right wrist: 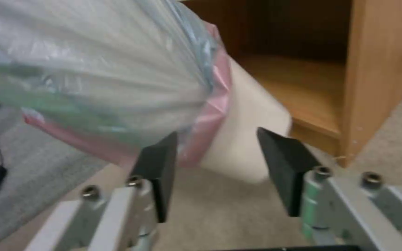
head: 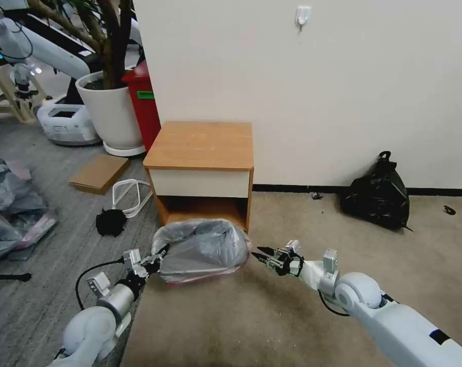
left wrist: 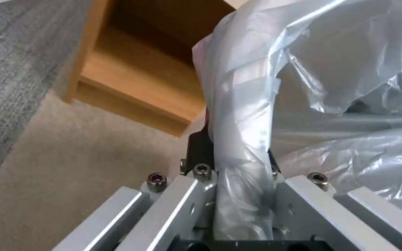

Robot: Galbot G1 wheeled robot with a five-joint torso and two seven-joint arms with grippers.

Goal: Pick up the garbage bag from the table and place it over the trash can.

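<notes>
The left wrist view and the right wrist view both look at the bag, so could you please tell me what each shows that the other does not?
The left wrist view alone shows the left gripper shut on a bunched fold of the garbage bag.

The right wrist view alone shows the right gripper open, its fingers apart beside the bag's pinkish-red rim band, with a cream-white corner of the trash can bare below it.

Both show the grey bag, the table with its open lower shelf, and beige carpet.
</notes>
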